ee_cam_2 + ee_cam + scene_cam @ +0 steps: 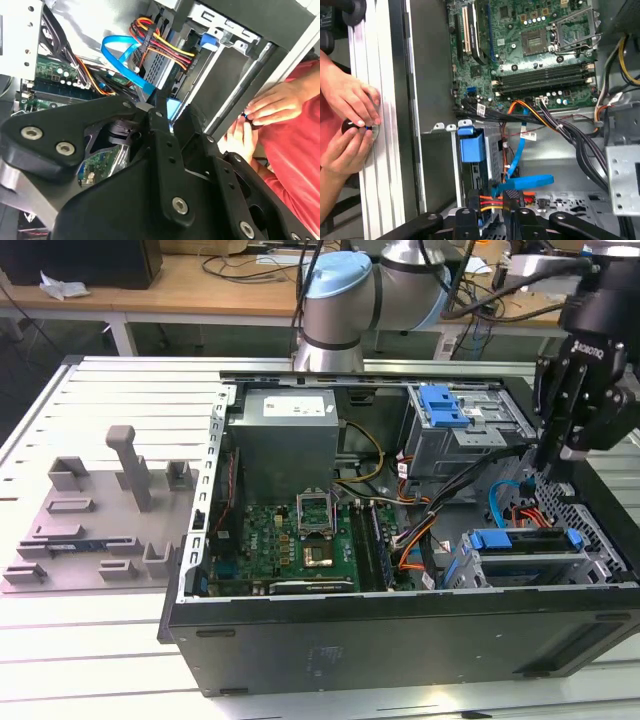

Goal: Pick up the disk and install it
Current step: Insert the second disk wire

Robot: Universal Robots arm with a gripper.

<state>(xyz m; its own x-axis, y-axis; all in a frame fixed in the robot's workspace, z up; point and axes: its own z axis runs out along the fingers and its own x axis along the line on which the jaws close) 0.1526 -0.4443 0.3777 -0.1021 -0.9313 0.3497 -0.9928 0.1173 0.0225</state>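
The disk (525, 539), framed by its bright blue rail bracket, sits in the drive cage at the near corner of the open computer case on the exterior view's right. The first wrist view shows the disk's blue bracket end (471, 148) in the cage slot. My black gripper (550, 468) hangs above the case behind that cage, apart from the disk. In the second wrist view the gripper (172, 112) has a narrow gap between its fingers and holds nothing. A blue flat cable (520, 182) lies just off the gripper (512, 202) in the first wrist view.
The open case holds a green motherboard (290, 540), a grey power-supply box (285, 435), cable bundles and a second cage with a blue latch (443, 405). A grey fixture plate (100, 510) lies at the exterior view's left. A person's hands (350, 125) work at the table edge beside the case.
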